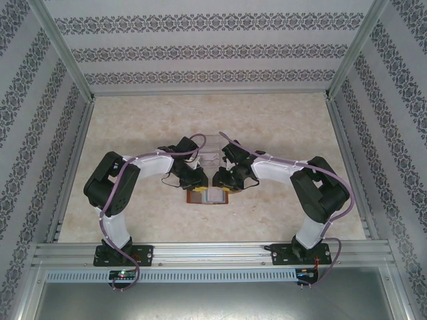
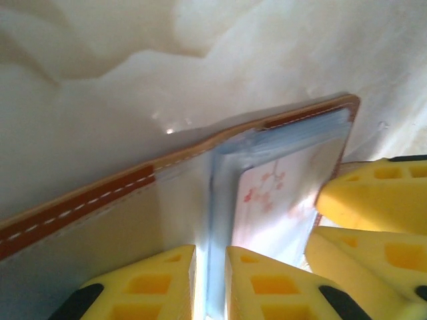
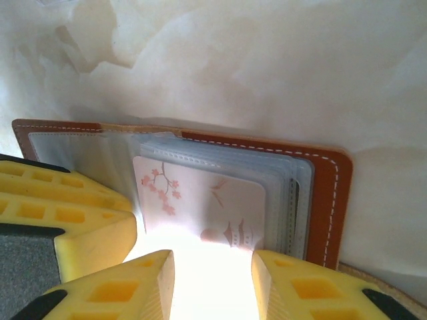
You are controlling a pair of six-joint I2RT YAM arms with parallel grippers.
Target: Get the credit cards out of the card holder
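The reddish-brown card holder [image 1: 209, 196] lies open on the table between both arms, its stitched leather edge [image 3: 327, 200] framing a stack of grey-blue clear pockets. A pale credit card [image 3: 200, 200] printed with pink blossoms and a pagoda sits in the top pocket. My left gripper [image 2: 210, 280] is part open over the edge of the pocket sleeves, beside that card [image 2: 267, 200]. My right gripper [image 3: 213, 280] hovers over the card's near edge, jaws apart and nothing pinched. Glare hides the card's lower edge. The right fingers [image 2: 363, 200] show in the left wrist view.
A clear plastic tray [image 1: 210, 145] stands just behind the card holder, between the two wrists. The marbled beige tabletop [image 1: 133, 127] spreads to both sides. Metal rails and patterned walls [image 1: 40, 100] enclose the table.
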